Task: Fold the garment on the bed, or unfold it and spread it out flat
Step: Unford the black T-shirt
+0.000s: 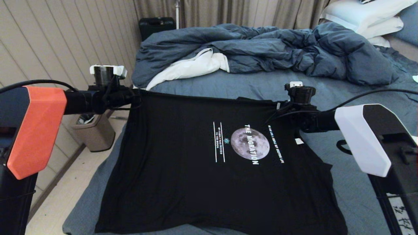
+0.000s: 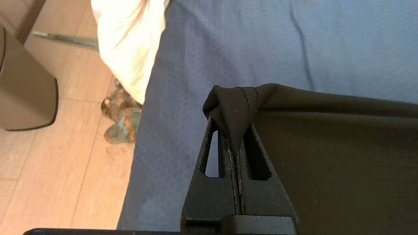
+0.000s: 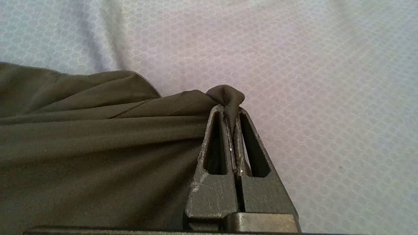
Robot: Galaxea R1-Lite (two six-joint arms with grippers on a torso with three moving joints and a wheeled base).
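The garment (image 1: 183,163), a black T-shirt with a grey moon print and white lettering, hangs stretched between my two grippers above the bed (image 1: 248,85), its lower part draped toward the near edge. My left gripper (image 1: 135,96) is shut on the shirt's far left corner; the wrist view shows the hemmed black cloth (image 2: 235,107) bunched between the closed left gripper (image 2: 232,127). My right gripper (image 1: 281,109) is shut on the far right edge, where the black fabric (image 3: 98,137) is pinched at the tips of the right gripper (image 3: 230,112). The top edge runs taut between them.
A rumpled dark-blue duvet (image 1: 277,52) with white lining (image 1: 196,67) lies across the far bed. White pillows (image 1: 365,16) sit at the far right. A beige bin (image 1: 93,132) stands on the floor at the left, by the panelled wall. A dark case (image 1: 156,26) stands behind.
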